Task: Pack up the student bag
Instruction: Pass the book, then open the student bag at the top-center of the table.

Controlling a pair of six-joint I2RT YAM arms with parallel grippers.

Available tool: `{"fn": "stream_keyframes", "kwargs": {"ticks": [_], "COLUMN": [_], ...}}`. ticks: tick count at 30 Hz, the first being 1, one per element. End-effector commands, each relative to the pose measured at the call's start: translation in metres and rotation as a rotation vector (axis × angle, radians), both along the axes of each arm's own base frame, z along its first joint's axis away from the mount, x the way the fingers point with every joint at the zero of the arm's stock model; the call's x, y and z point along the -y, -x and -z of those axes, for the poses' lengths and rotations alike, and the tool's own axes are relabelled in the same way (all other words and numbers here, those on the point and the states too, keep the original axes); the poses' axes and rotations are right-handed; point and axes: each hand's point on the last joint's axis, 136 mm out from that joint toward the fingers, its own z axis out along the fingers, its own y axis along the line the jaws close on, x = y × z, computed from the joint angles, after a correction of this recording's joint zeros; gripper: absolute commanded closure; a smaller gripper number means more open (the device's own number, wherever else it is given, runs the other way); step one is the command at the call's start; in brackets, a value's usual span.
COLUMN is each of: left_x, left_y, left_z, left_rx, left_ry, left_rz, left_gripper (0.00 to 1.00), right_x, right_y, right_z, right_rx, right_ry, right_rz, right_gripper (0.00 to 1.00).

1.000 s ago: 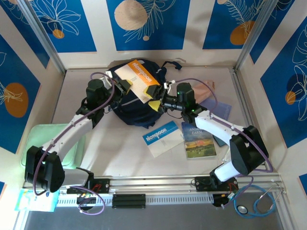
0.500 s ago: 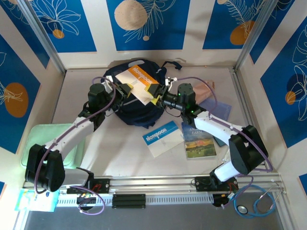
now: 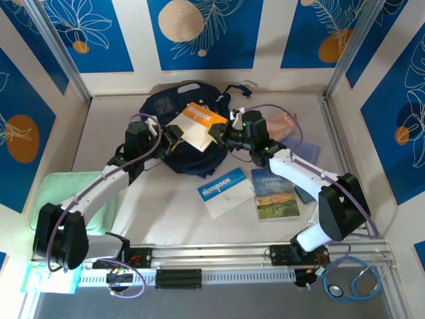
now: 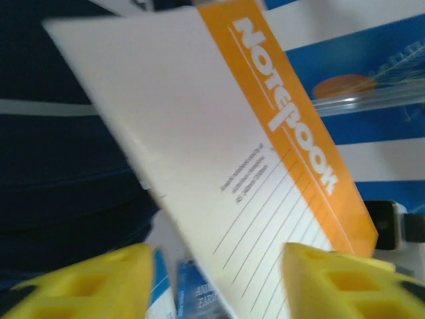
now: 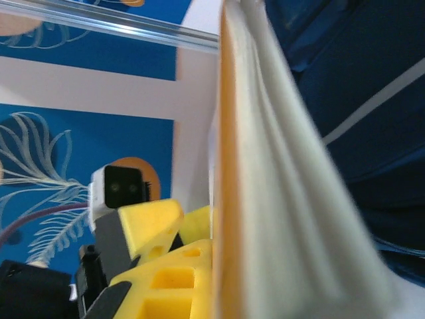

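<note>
The student bag (image 3: 189, 156), a dark navy backpack, lies at the back middle of the table. An orange and white notebook (image 3: 199, 123) hangs tilted over its top, between my two grippers. My right gripper (image 3: 220, 135) is shut on the notebook's right edge; in the right wrist view a yellow finger (image 5: 179, 279) presses on the orange cover (image 5: 226, 166), with the bag (image 5: 358, 86) behind. My left gripper (image 3: 174, 133) is open at the notebook's left edge. In the left wrist view its jaws (image 4: 219, 282) stand wide apart in front of the notebook (image 4: 219, 153), beside the bag (image 4: 60, 173).
A blue notebook (image 3: 222, 191) and an Animal Farm book (image 3: 274, 194) lie in front of the bag. A pink pouch (image 3: 282, 124) and a blue book (image 3: 304, 150) lie at the right. A green tray (image 3: 63, 193) sits at the left, a stethoscope (image 3: 352, 282) at the near right.
The right gripper has shut on the notebook and the left gripper has opened off it. The notebook has dropped lower over the bag and tilted.
</note>
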Motion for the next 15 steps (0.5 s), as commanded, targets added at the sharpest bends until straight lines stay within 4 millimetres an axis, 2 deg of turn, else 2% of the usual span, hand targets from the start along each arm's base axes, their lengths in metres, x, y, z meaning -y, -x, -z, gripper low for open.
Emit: {"fn": "stream_keyframes", "kwargs": {"ticks": [1,4,9,15], "left_x": [-0.027,-0.025,-0.002,0.025], "left_y": [0.015,0.014,-0.006,-0.03], "left_z": [0.032,0.047,0.066,0.096], "left_rx": [-0.036,-0.035,0.006,0.099], "left_ry": [-0.274,-0.402,-0.566,-0.964], "left_rz": [0.008,0.109,0.316,0.587], "left_gripper": [0.35,0.27,0.23,0.18], "right_x": [0.025,0.047,0.075,0.109], "right_y": [0.0,0.002,0.005,0.011], "right_z": [0.015,0.029,0.04,0.039], "right_rx": [0.004,-0.014,-0.043,-0.068], "right_ry": [0.195,0.284,0.35,0.363], "right_rz": [0.03,0.048,0.073,0.132], "right_gripper": [1.0,1.0,1.0,1.0]}}
